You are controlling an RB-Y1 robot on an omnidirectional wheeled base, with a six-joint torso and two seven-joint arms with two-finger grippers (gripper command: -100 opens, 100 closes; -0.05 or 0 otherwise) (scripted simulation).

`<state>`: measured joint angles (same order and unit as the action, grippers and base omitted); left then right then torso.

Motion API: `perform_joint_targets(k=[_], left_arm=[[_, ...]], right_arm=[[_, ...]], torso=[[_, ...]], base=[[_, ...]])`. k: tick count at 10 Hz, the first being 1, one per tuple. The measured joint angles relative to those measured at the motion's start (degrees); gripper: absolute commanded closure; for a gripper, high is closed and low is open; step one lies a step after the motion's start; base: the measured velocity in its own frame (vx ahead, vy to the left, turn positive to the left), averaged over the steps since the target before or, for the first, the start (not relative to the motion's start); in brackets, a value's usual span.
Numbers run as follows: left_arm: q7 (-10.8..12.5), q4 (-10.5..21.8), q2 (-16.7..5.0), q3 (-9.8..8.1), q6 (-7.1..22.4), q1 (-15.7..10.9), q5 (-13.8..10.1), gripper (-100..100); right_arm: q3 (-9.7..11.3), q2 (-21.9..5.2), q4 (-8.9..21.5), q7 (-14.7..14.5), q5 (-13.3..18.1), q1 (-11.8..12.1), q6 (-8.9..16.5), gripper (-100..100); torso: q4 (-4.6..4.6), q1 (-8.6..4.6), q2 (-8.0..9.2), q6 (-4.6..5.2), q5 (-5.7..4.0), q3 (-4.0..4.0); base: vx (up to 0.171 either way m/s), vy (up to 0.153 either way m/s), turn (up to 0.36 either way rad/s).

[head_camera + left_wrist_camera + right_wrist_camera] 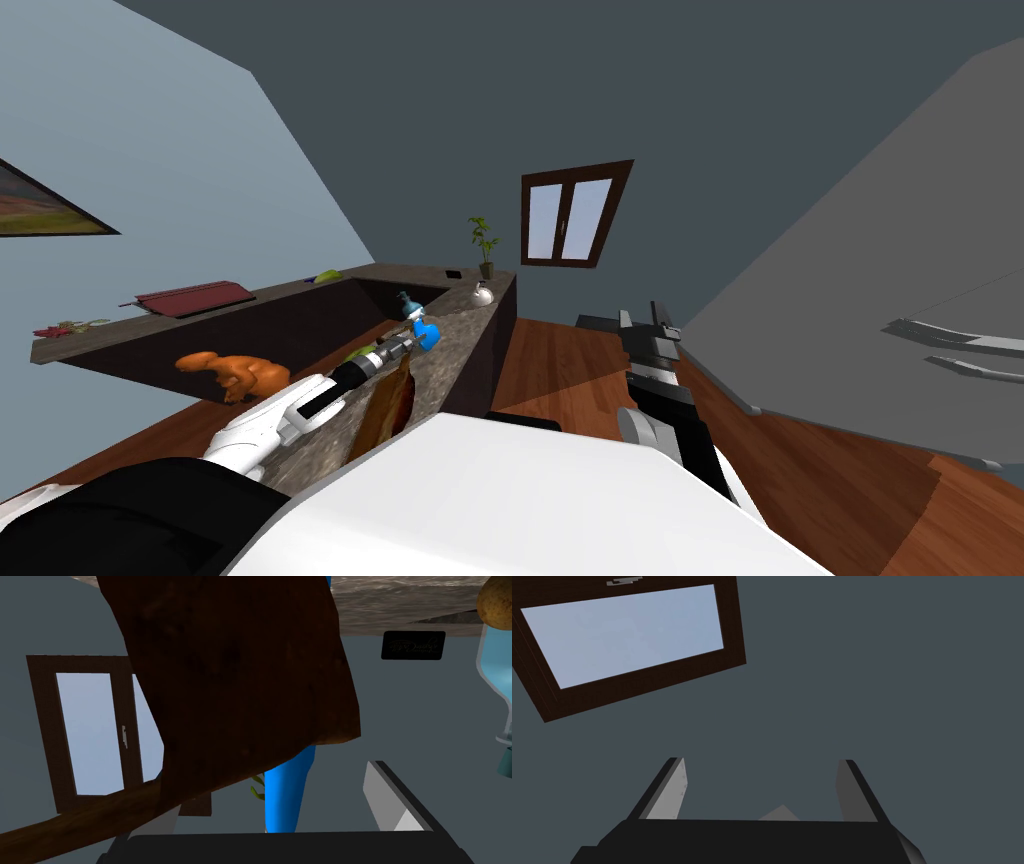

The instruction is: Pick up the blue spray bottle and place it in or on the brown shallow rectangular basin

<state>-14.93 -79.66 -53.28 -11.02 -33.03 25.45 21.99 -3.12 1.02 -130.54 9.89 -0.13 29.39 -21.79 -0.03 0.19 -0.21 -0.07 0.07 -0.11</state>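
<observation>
Reaching over a speckled counter [455, 335] by a grey wall [700, 100], the left tool [410, 338] gapes around the bottle [427, 334] near the basin [385, 410], right tool [760, 791] also wide; script on a tag [413, 645] unreadable.

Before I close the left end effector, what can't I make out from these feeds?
1) Left wrist view: the brown basin covers most of the blue spray bottle, nozzle included.
2) Same view: the basin hides most of one finger of the left end effector, so its gap to the bottle is unreadable.
3) Head view: the fingers at the bottle are too small to read.
</observation>
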Motion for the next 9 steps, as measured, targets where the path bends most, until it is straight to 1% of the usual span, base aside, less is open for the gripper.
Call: perform_joint_targets(k=[1,2,6,7,8,9], left_arm=[[0.01,-0.01,0.01,-0.01,0.00,0.01,0.00,-100],[0.01,-0.01,0.01,-0.01,0.00,0.00,0.00,100],[0.01,-0.04,0.00,-0.02,-0.03,-0.01,-0.01,100],[0.01,-0.03,0.00,-0.02,-0.03,-0.01,-0.01,0],[0.01,-0.03,0.00,-0.02,-0.02,0.00,-0.01,100],[0.01,-0.03,0.00,-0.02,-0.03,-0.01,-0.01,0]], right_arm=[[0.00,0.00,0.00,0.00,0.00,0.00,0.00,0],[0.00,0.00,0.00,0.00,0.00,0.00,0.00,0],[0.00,0.00,0.00,0.00,0.00,0.00,0.00,0],[0.00,0.00,0.00,0.00,0.00,0.00,0.00,0],[0.00,0.00,0.00,0.00,0.00,0.00,0.00,0],[0.00,0.00,0.00,0.00,0.00,0.00,0.00,0]], torso=[[0.01,-0.07,0.03,0.01,-0.02,0.02],[0.01,-0.10,0.04,0.00,-0.03,0.02],[-0.01,-0.10,0.00,0.01,-0.01,-0.01],[-0.01,-0.10,0.00,0.01,-0.01,-0.01],[-0.01,-0.10,0.00,0.01,-0.01,-0.01],[-0.01,-0.10,0.00,0.01,-0.01,-0.01]], base=[[0.000,0.000,0.000],[0.000,0.000,0.000],[0.000,0.000,0.000],[0.000,0.000,0.000],[0.000,0.000,0.000],[0.000,0.000,0.000]])
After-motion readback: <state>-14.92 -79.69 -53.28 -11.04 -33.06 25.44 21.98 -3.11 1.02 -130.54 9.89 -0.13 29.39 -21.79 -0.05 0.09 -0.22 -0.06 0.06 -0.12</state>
